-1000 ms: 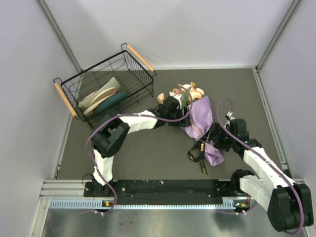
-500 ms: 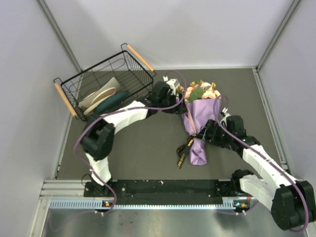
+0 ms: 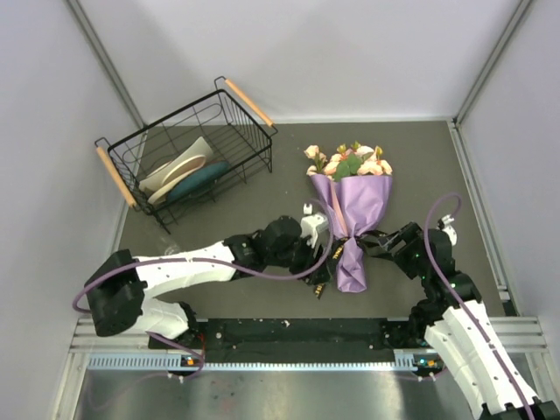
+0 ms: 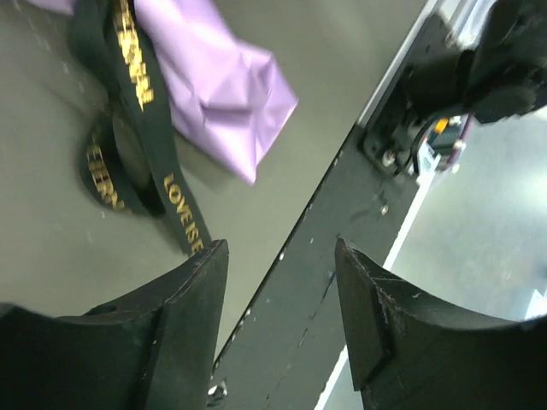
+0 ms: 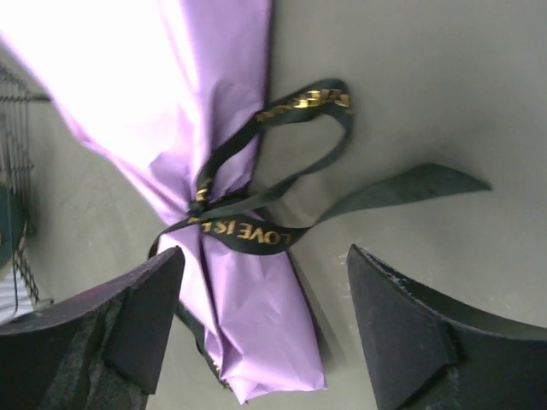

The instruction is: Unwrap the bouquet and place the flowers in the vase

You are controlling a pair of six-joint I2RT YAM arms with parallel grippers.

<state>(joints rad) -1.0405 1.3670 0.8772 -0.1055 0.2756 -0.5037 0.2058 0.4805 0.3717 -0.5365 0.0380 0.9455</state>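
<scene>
The bouquet point(image 3: 354, 206) lies flat mid-table, its peach, pink and cream flowers point(image 3: 348, 161) pointing away from me and its purple paper cone tapering toward me. A black ribbon point(image 3: 336, 255) with gold lettering ties the narrow end. My left gripper point(image 3: 322, 259) is open just left of the ribbon; in the left wrist view it point(image 4: 282, 256) holds nothing, with a ribbon tail point(image 4: 145, 111) and the paper's end point(image 4: 226, 85) beyond it. My right gripper point(image 3: 374, 245) is open to the right of the cone; in its wrist view the gripper point(image 5: 265, 265) frames the paper's end point(image 5: 256, 333) below the ribbon knot point(image 5: 201, 201). A faint glassy glint point(image 3: 171, 248) may be the vase.
A black wire basket point(image 3: 175, 118) with wooden handles stands at the back left, holding pale and teal flat items. The black base rail point(image 3: 289, 332) runs along the near table edge, also filling the left wrist view between the fingers point(image 4: 192, 290). Grey walls enclose the table.
The bouquet went from askew under both arms to lying straight. My left arm pulled back from the flowers to beside the ribbon. My right arm drew back toward its base.
</scene>
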